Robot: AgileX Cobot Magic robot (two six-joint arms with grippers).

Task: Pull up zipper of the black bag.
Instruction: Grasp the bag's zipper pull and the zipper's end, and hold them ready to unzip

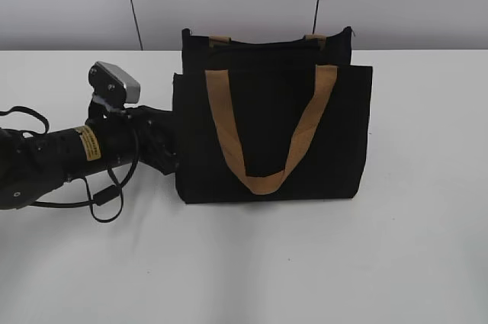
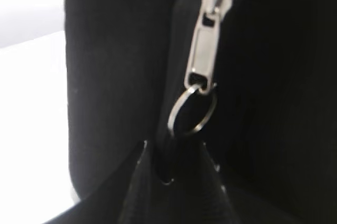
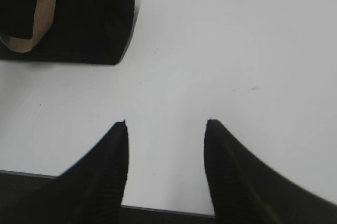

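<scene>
Zipper [image 2: 208, 39] sits on the left end of the black bag [image 1: 271, 137], seen close in the left wrist view: silver-grey metal pull tab with a thin split ring [image 2: 190, 114] hanging off its lower end. Bag stands on the white table [image 1: 396, 263], tan strap [image 1: 267, 129] draped over the front panel.

Left gripper [image 2: 176, 163]: fingers [image 2: 137, 192] are apart just below the ring, near it, and part open; whether they pinch the ring or any fabric I cannot tell. In the exterior view the left arm [image 1: 69, 158] lies low, pressed against the bag's left side.

Right gripper [image 3: 166, 145]: jaws apart, holding nothing, over bare table, well apart from the bag's corner.

Handling judgement: tab is small, hard, smooth metal, likely slippery; ring is thin and free to swing. Fabric looks soft and will probably buckle or drag with the pull unless braced. Best hold: flat of the tab, or through the ring.
</scene>
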